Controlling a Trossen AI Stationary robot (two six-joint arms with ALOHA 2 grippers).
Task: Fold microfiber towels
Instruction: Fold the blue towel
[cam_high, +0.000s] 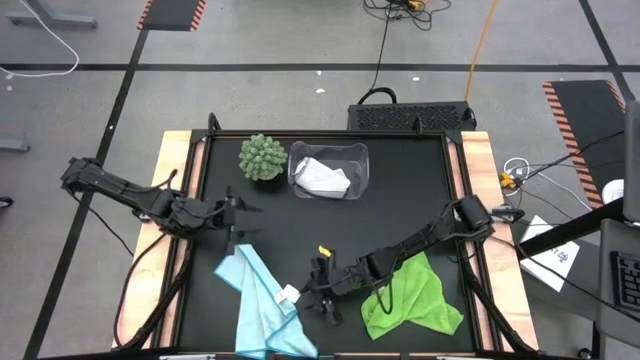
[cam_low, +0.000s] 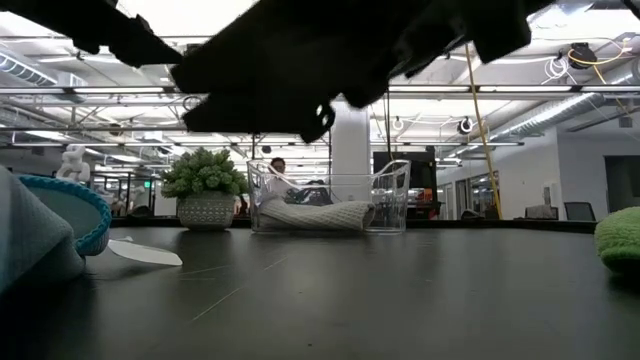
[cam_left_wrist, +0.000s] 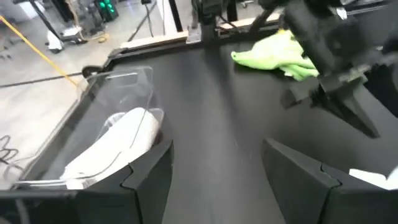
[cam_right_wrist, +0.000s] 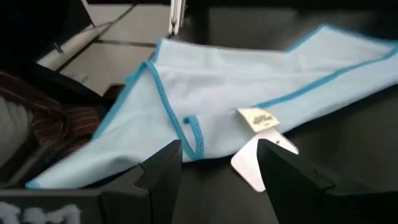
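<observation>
The black rectangular surface (cam_high: 400, 200) with pale wooden side rails fills the middle of the high view, and everything sits on it. The two dark arms reach in from 9 o'clock and from 3 o'clock. The crumpled light blue microfiber towel (cam_high: 262, 305) with a darker blue hem lies at about 7 o'clock, partly folded over itself, one end running off the near edge; its small white tag (cam_right_wrist: 256, 118) rests at the side facing the middle. The rumpled lime green microfiber towel (cam_high: 412, 297) lies at about 5 o'clock, well apart from the blue one, partly under the right arm. The clear rectangular plastic bin (cam_high: 330, 170) stands at 12 o'clock and holds the loosely bunched white microfiber towel (cam_high: 322, 177). Just beside the bin, toward 11 o'clock, is the round green spiky ball plant (cam_high: 262, 157), which the low view shows standing in a pale woven pot. The left gripper (cam_high: 237, 226) hangs above bare surface at about 9 o'clock, just beyond the blue towel's far end, its fingers spread and holding nothing. The right gripper (cam_high: 322, 297) hovers at 6 o'clock between the blue and green towels, just beside the white tag, its fingers likewise spread and empty.
</observation>
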